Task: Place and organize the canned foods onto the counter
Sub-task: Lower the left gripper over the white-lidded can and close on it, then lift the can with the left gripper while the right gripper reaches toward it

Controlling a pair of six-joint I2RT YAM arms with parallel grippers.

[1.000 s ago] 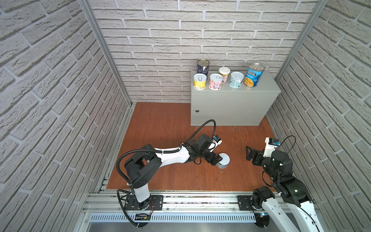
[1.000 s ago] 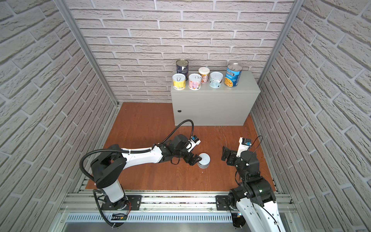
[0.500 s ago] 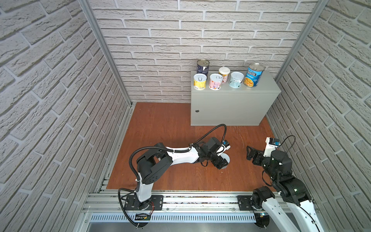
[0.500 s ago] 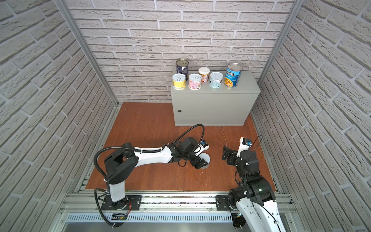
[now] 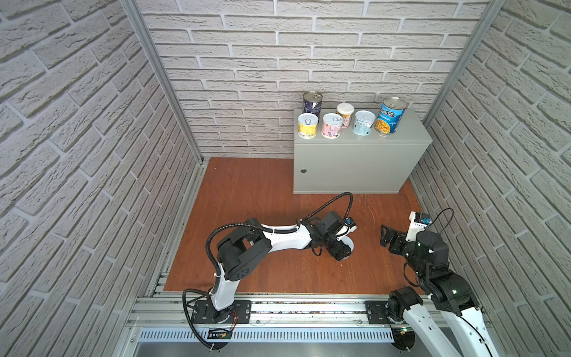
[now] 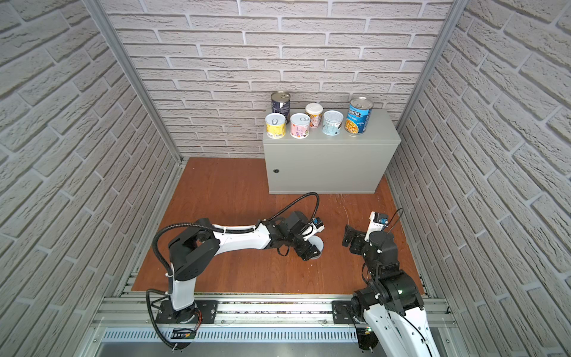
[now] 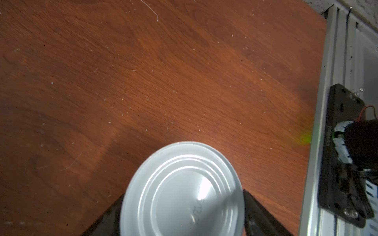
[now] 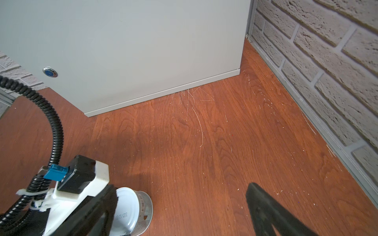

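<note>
Left end effector [image 5: 342,248] straddles the last can [image 7: 182,190], upright on the floor [image 5: 262,201] well short of the surface [image 5: 408,133], jaws at its sides but you can't tell if it's clamped; right end effector [image 5: 386,238] is open and empty; six cans [image 5: 362,122] are up, one is left.

A robotics lab test cell dressed up as a room: faux-brick wall panels [image 5: 247,46] slotted into aluminium posts [image 5: 160,80], a wood-look floor [image 5: 247,201] ending at an aluminium rail [image 5: 309,306] with 2 robot arms [image 5: 284,239] bolted on, and a grey metal bench [image 5: 355,163].
</note>
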